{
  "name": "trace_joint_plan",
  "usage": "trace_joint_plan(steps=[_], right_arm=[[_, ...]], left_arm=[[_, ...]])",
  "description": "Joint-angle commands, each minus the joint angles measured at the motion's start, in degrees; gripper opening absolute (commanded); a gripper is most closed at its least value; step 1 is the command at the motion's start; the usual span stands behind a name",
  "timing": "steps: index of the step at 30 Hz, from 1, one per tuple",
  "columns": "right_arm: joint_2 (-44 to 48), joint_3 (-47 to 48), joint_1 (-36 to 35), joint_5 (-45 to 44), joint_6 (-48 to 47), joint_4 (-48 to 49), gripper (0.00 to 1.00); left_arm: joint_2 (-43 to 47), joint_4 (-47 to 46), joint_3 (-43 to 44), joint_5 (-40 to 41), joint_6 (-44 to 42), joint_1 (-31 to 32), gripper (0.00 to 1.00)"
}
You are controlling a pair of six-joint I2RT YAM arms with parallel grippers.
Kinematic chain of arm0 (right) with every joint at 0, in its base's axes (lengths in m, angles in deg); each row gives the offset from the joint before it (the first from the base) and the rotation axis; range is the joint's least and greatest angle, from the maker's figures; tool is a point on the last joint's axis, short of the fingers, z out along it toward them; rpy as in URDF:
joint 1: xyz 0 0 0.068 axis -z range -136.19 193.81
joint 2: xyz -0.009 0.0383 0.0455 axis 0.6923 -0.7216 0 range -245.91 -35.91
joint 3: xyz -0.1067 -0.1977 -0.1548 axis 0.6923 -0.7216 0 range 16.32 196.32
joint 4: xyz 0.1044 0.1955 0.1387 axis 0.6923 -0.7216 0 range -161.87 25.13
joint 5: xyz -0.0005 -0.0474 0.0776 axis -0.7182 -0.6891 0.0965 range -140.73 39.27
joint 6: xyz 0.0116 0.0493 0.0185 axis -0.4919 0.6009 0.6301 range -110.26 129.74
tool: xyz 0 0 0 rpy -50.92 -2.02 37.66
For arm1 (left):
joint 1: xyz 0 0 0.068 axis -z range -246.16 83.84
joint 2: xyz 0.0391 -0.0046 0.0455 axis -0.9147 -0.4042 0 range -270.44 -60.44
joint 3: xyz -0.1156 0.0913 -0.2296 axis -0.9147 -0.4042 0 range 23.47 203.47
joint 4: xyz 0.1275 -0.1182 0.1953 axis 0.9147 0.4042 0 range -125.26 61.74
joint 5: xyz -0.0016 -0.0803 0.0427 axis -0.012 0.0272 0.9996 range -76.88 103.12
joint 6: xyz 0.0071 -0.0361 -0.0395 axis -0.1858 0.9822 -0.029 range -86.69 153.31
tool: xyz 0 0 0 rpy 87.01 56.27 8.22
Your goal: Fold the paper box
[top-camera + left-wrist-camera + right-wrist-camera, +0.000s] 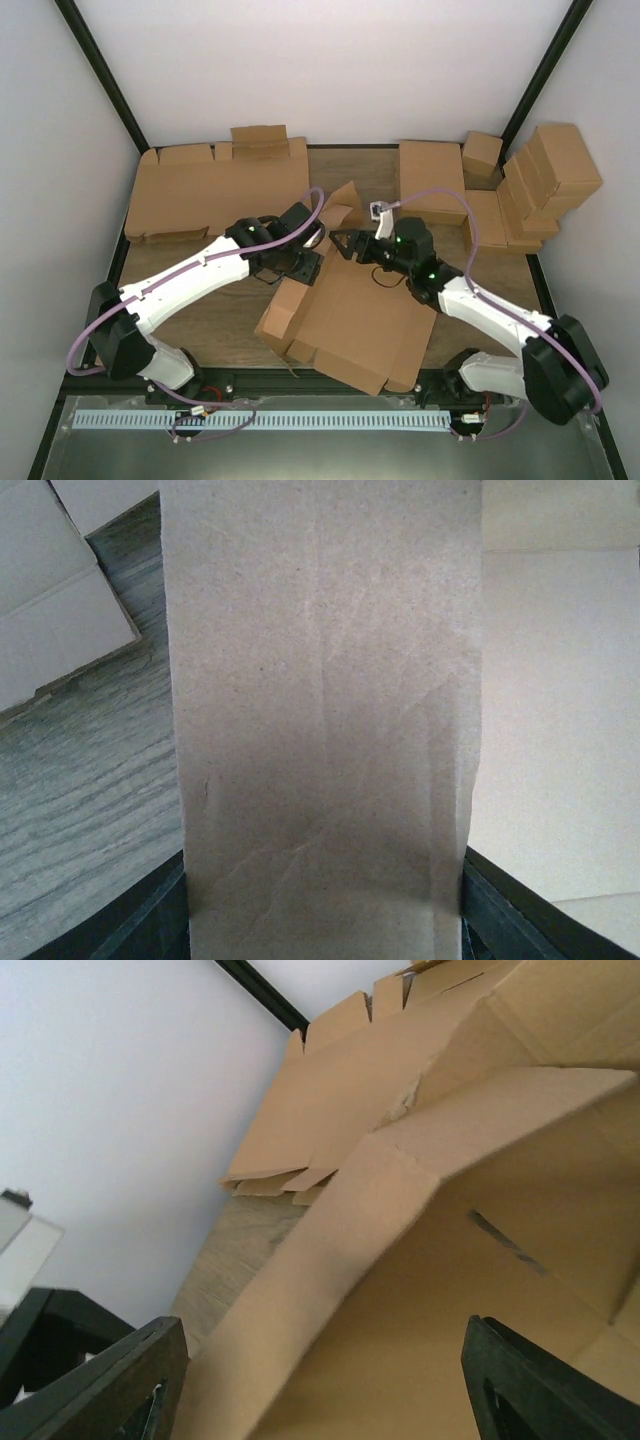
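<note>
The paper box (350,320), a brown cardboard sheet partly folded, lies across the middle of the table with its left side wall raised. One flap (345,208) stands up at its far edge, between the two grippers. My left gripper (305,262) is at the box's left side wall. In the left wrist view its jaws are partly open, and a cardboard flap (320,720) fills the whole gap between the fingers (150,920). My right gripper (347,243) is open at the far edge, with a folded wall (330,1260) passing between its fingers (130,1380).
A pile of flat cardboard blanks (215,190) lies at the back left. Another flat piece (430,175) and several finished brown boxes (535,185) stand at the back right. Black frame posts (100,70) rise at both back corners.
</note>
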Motion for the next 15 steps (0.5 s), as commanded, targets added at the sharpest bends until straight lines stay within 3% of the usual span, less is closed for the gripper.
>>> trace_joint_plan(steps=[1,8,15], right_arm=[[5.69,-2.53,0.25,-3.96,-6.24,-7.43,0.78],[11.21,-8.5,0.29,-3.68,-7.34,-13.73,0.77],[12.74,-12.3,0.34,-9.65,-4.56,-23.45,0.74]], left_arm=[[0.54,0.2,1.14,0.5,-1.28,0.24,0.62],[0.46,-0.23,1.3,-0.01,-2.77,0.14,0.62],[0.56,0.33,2.34,-0.12,-6.09,-1.53,0.62]])
